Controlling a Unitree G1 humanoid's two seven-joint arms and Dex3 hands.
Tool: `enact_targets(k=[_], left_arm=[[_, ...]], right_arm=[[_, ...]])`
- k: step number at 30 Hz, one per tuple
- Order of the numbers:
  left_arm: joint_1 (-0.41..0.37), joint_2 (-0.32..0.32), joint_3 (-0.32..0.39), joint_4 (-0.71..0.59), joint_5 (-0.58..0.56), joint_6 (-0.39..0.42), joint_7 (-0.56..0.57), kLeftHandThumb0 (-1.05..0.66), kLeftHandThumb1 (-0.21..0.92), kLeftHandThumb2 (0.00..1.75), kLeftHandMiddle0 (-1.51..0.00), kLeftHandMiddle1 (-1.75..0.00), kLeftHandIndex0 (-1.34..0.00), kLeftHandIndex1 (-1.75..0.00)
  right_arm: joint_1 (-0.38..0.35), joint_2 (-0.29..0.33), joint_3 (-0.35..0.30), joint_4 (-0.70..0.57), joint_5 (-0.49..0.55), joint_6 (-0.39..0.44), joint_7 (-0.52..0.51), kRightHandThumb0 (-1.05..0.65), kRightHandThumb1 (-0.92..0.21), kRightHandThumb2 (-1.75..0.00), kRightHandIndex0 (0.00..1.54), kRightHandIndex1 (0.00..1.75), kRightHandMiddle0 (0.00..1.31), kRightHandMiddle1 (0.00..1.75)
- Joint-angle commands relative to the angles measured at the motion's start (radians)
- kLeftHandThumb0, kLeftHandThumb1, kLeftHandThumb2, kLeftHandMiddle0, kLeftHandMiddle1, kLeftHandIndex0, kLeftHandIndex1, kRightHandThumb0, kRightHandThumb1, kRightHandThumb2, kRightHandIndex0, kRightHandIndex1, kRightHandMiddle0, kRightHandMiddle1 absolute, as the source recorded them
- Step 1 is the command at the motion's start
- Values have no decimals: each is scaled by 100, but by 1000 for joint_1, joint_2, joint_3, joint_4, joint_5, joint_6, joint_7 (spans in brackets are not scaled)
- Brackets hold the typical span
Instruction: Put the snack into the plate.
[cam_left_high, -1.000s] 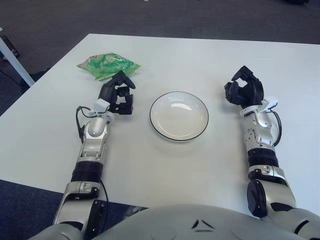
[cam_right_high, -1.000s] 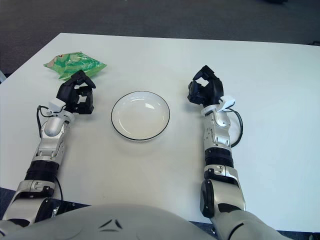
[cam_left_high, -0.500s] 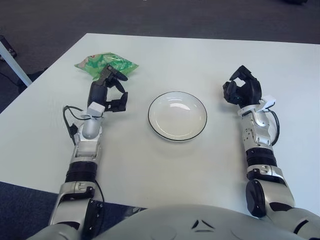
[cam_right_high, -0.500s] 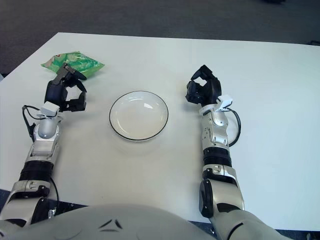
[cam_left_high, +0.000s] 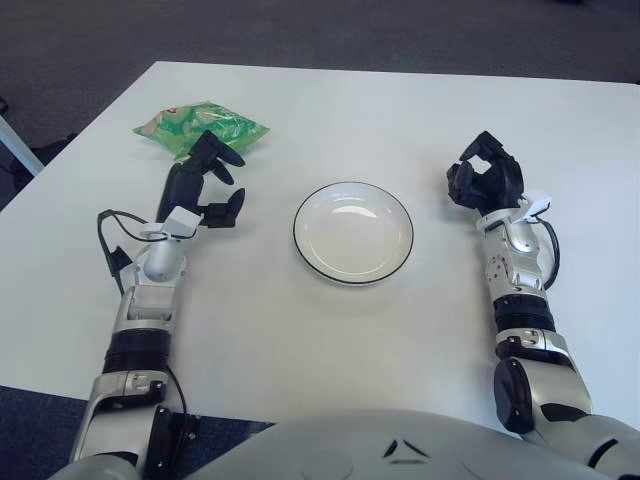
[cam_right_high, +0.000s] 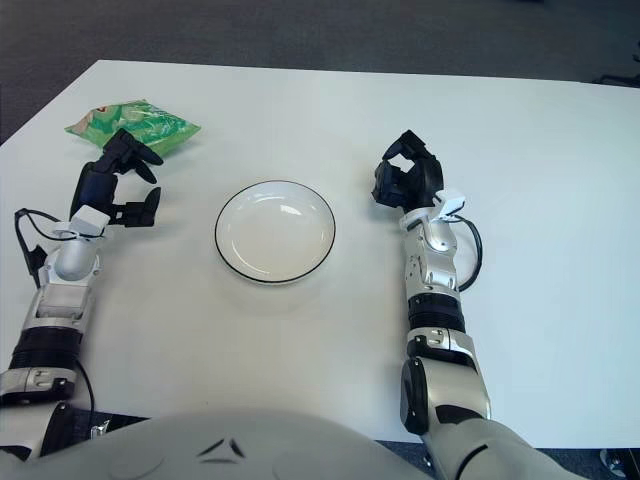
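Here the left hand (cam_left_high: 203, 182) is raised over the white table (cam_left_high: 330, 330), its dark fingers (cam_left_high: 222, 153) spread wide and holding nothing. The topmost finger shows just at the near edge of the snack (cam_left_high: 200, 127); whether it touches, the views do not settle. The snack, a green bag, lies flat at the far left of the table, well apart from the plate (cam_left_high: 353, 232). The plate, white with a dark rim, sits in the middle, between the two arms, with nothing in it. The right hand (cam_left_high: 486, 179) shows right of the plate, fingers curled in, gripping nothing.
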Motion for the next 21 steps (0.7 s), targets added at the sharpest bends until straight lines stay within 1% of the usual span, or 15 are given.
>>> enact_targets(k=[1,3,4,8,9,11,12,15,17,21], left_arm=[[-31,59,21,-21,45,16,16,-1,41,122,-56,-172,-31,-175],[-52,85,24,-25,72,29,22,-1,43,118,-54,-169,-32,-175],[-70,106,24,-29,104,36,31,-1,44,116,-53,-168,-32,-175],[-106,154,21,-34,183,52,60,-1,54,100,-42,-159,-37,-175],[-111,162,20,-35,194,56,66,-1,58,95,-39,-157,-36,-175],[-139,220,22,-23,238,68,71,-1,63,89,-36,-156,-34,-175],[-147,235,22,-20,249,71,73,-1,67,82,-34,-156,-31,-175],[-165,277,17,3,277,78,78,-1,75,72,-30,-155,-26,-175],[-170,294,13,14,285,79,83,-1,78,68,-29,-155,-24,-175],[-172,304,3,21,282,78,94,-1,81,63,-28,-155,-22,-175]], right_arm=[[75,30,1,50,0,10,-3,-49,-31,-133,128,175,62,175],[74,30,2,53,0,9,-3,-49,-31,-133,129,175,62,175],[73,31,2,55,0,8,-2,-49,-31,-133,129,175,62,175],[70,33,3,63,1,5,0,-49,-31,-132,129,175,62,175],[69,33,4,64,1,5,0,-49,-31,-132,129,175,62,175],[70,34,6,64,-1,4,-1,-49,-31,-132,129,175,62,175],[70,35,6,65,-1,4,-1,-49,-31,-132,129,175,62,175],[71,37,8,63,-2,7,-4,-49,-31,-132,129,175,62,175],[72,38,9,60,-1,11,-6,-49,-31,-132,129,175,62,175],[73,40,11,57,2,18,-7,-49,-30,-133,129,175,63,175]])
